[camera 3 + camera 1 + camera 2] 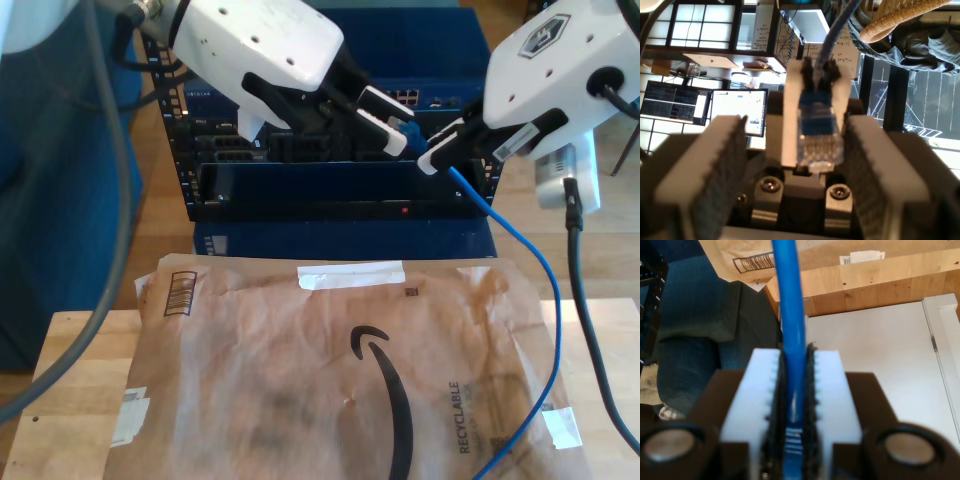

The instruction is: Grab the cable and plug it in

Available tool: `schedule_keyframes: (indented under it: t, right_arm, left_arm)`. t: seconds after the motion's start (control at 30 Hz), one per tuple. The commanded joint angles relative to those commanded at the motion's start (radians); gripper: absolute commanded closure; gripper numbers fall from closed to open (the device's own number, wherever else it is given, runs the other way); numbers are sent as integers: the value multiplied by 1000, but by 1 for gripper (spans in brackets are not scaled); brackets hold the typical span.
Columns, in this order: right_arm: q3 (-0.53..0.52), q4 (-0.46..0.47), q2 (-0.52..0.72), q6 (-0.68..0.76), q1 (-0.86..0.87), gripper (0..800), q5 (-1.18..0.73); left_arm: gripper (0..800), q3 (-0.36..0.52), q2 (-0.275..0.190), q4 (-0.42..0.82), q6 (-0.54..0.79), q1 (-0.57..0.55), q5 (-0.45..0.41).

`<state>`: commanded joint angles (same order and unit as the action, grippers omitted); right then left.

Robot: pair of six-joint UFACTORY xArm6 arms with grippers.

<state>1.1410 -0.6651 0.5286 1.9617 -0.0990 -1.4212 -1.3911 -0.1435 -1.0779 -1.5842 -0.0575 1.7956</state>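
My second gripper (pixel 792 405) is pinching the cable (pixel 790 315); my first gripper's (pixel 795 165) fingers sit wide around its plug (pixel 819 135).

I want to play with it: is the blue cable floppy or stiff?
Probably floppy: the cable droops in a loose curve below my second gripper. It seems light, being thin. Its plug looks like clear plastic, so maybe breakable.
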Motion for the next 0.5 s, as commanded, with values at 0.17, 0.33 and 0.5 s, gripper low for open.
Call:
schedule_keyframes:
  t: [0.17,0.33,0.5]
  right_arm:
    - [0,0,0,0,0,797,0]
    - [2,0,0,0,0,797,-2]
    - [0,-3,0,0,0,602,-2]
  left_arm:
    - [700,0,0,0,0,0,-2]
    - [764,2,0,-2,3,0,0]
    - [797,3,3,-3,20,-2,6]
